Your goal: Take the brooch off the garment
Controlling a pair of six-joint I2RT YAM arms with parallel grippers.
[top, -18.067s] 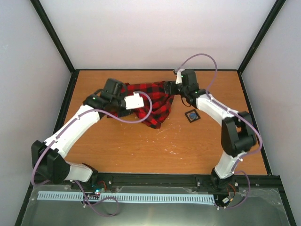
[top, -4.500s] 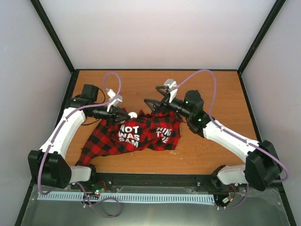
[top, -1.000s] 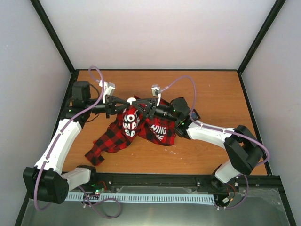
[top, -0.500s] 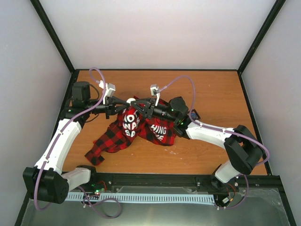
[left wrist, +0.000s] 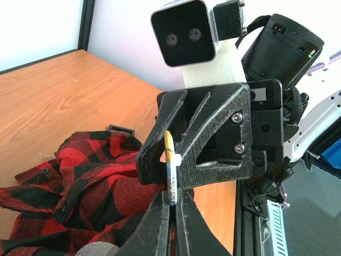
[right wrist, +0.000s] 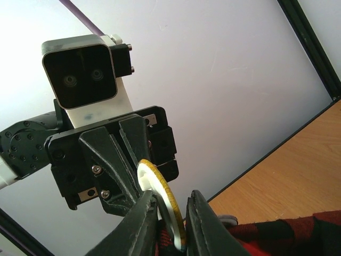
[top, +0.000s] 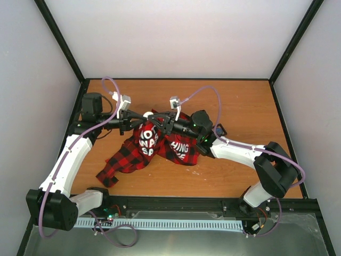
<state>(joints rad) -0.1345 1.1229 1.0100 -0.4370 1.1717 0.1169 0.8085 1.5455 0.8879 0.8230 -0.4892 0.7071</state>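
The garment [top: 154,144], red-and-black checked with white letters, hangs bunched from my left gripper above the table's middle. The brooch [top: 147,114], a white disc with a gold rim, sits at its top between the two grippers. In the left wrist view the brooch [left wrist: 170,160] stands edge-on, and my left gripper [left wrist: 173,198] is shut on its lower edge, with the garment [left wrist: 80,181] below. In the right wrist view my right gripper [right wrist: 173,216] is part open around the brooch [right wrist: 162,198], which sits tilted between its jaws. My left gripper [top: 137,119] and right gripper [top: 156,118] meet tip to tip.
A small black square holder [top: 219,129] lies on the wooden table [top: 250,106] behind the right forearm. A sleeve of the garment trails to the table's front left [top: 109,173]. Black frame posts and white walls close in the table.
Hardly anything has moved in the last second. The right gripper has crept a little to the left, and both grippers still meet at the brooch.
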